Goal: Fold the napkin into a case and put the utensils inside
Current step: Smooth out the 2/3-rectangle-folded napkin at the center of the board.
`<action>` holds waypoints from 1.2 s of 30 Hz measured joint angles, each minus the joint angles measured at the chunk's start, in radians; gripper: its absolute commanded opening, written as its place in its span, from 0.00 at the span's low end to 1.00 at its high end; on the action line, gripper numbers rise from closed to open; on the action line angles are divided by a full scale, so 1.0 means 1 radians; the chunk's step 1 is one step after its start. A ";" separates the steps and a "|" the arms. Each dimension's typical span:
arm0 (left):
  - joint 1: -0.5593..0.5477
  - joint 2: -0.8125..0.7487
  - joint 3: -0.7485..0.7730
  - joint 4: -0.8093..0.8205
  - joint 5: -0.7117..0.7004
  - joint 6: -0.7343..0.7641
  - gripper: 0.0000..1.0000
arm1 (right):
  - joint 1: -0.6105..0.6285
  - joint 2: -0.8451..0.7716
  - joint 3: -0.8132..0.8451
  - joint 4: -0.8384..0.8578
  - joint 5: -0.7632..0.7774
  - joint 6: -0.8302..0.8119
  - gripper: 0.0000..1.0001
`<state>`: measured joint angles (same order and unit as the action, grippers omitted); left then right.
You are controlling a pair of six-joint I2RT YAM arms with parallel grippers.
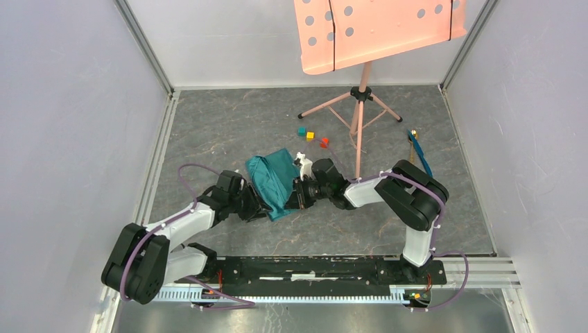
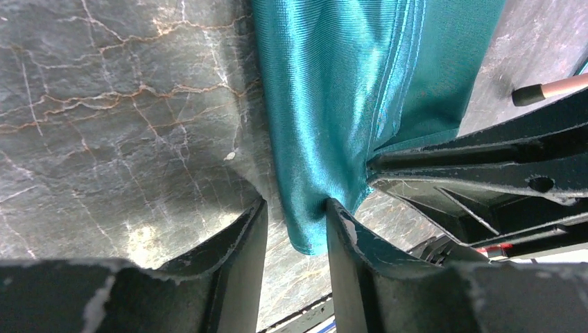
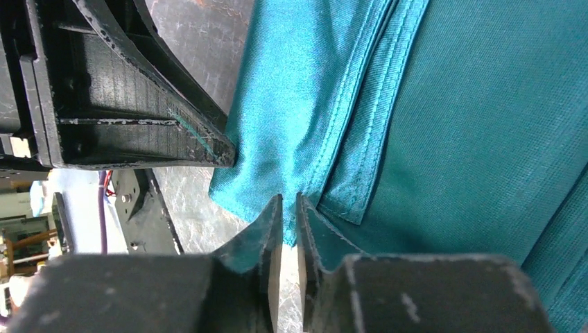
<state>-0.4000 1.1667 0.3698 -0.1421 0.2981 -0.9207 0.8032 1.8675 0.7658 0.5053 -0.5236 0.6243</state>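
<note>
Loosely folded, the teal napkin [image 1: 272, 182] is pinched at its hemmed edge by the right tool [image 3: 289, 201].

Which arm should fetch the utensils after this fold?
Right, likely. The utensils lie near the right wall, on the right hand's side of the napkin; the left hand sits on the side away from them. Only the right hand pinches the napkin's edge now.

The grey marbled table [image 1: 229, 125] carries the bunched teal napkin [image 1: 272, 182] at centre, three coloured cubes [image 1: 310, 136], a tripod stand [image 1: 358, 104] and the utensils [image 1: 419, 156] at right.
</note>
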 measured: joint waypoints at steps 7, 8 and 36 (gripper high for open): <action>-0.001 -0.015 -0.007 -0.002 0.000 -0.005 0.45 | 0.000 -0.026 -0.003 -0.024 0.013 -0.011 0.50; -0.001 -0.017 -0.008 -0.002 0.000 -0.005 0.44 | 0.000 -0.032 -0.010 -0.023 0.015 -0.011 0.50; -0.002 -0.199 0.224 -0.330 -0.151 0.028 0.68 | -0.201 -0.196 0.015 -0.338 0.097 -0.337 0.54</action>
<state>-0.4015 0.9680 0.5941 -0.4725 0.1467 -0.8928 0.6025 1.6718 0.7811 0.1677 -0.4271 0.2871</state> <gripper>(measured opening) 0.674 0.624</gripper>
